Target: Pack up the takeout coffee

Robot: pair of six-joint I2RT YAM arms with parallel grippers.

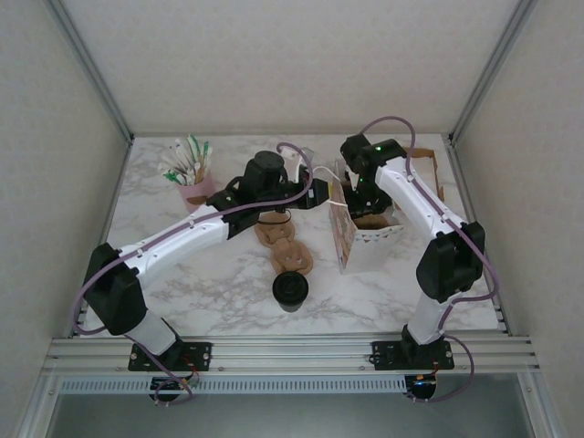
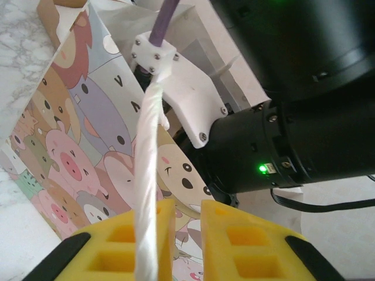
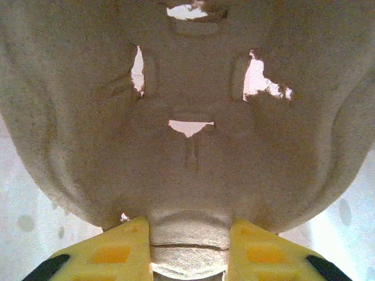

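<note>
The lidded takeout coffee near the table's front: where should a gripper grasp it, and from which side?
The takeout coffee is probably best pinched on its side wall just under the lid, from left and right, coming in from the near edge. It stands upright, and a pulp carrier lies close against its far side, blocking that approach.

top external: high behind, looking down | left wrist: cartoon bag (image 2: 70, 146) close beyond fingers (image 2: 120, 246), shared with top | right wrist: pulp tray (image 3: 187, 146) between fingers (image 3: 114, 252)
</note>
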